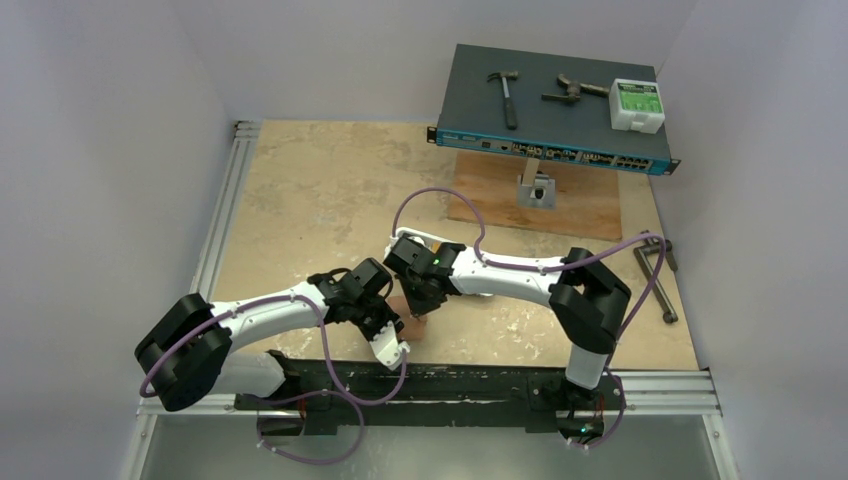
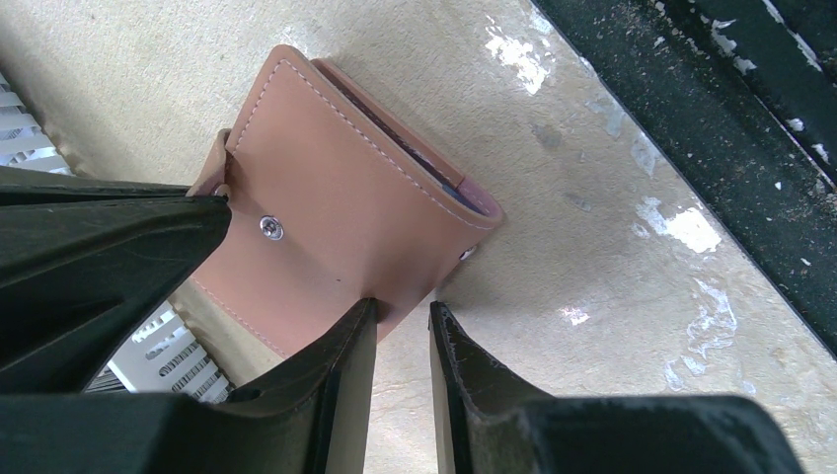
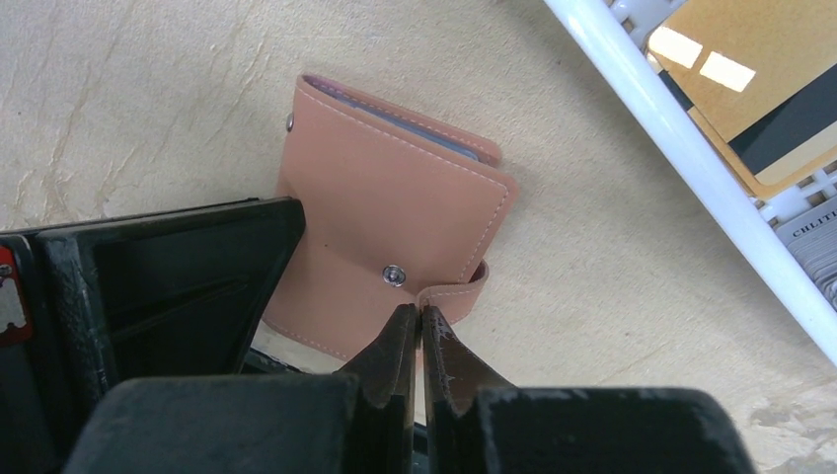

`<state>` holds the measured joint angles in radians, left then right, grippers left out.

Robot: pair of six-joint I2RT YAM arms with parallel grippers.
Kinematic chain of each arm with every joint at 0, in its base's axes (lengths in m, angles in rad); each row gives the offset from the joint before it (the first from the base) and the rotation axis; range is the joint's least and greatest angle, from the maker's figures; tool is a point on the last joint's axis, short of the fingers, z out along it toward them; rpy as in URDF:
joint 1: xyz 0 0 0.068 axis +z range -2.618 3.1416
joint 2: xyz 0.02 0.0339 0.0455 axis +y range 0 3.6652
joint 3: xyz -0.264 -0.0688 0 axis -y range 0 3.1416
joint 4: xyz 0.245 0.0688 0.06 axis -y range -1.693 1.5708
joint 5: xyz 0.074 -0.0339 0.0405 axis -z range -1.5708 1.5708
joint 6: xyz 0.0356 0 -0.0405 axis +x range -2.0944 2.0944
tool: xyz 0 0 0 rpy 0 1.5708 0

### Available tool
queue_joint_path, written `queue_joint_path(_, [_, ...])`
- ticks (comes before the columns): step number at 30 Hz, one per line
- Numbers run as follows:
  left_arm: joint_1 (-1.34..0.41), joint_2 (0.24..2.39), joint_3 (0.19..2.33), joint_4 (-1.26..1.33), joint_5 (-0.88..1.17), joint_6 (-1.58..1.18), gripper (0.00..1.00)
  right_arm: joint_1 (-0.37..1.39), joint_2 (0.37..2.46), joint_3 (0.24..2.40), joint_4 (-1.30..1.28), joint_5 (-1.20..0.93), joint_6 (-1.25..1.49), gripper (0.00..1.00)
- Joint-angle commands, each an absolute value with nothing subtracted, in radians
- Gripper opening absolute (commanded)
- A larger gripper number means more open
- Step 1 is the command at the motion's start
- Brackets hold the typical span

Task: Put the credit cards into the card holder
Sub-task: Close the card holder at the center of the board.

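At the front edge of the table (image 1: 300, 200), only our right wrist view shows credit cards (image 3: 750, 69) in the tray (image 3: 691, 166); right gripper (image 3: 417, 311) clenched, left gripper (image 2: 403, 308) parted.

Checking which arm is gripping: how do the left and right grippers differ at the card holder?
The left gripper has its fingers apart, table showing between them; the right gripper has them pressed together. The left gripper sits at a plain edge of the card holder, the right gripper at its tab, though whether it pinches the tab is unclear. Both have dark fingers low beside the holder.
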<state>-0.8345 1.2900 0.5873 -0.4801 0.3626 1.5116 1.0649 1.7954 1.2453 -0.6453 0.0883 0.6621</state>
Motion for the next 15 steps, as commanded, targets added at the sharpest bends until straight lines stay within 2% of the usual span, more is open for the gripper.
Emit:
queue_joint_path(1, [-0.844,1.283,0.586,-0.531,0.387,1.532,0.25,1.078,1.744,1.275,-0.677,0.099,0.675,0.01])
queue_joint_path(6, [-0.844,1.283,0.586,-0.533,0.388,1.531,0.25,1.078,1.743,1.276,-0.681,0.091,0.673,0.07])
queue_joint_path(15, [-0.844,1.282,0.584,-0.537,0.389,1.533,0.25,1.078,1.743,1.281,-0.673,0.092,0.673,0.11])
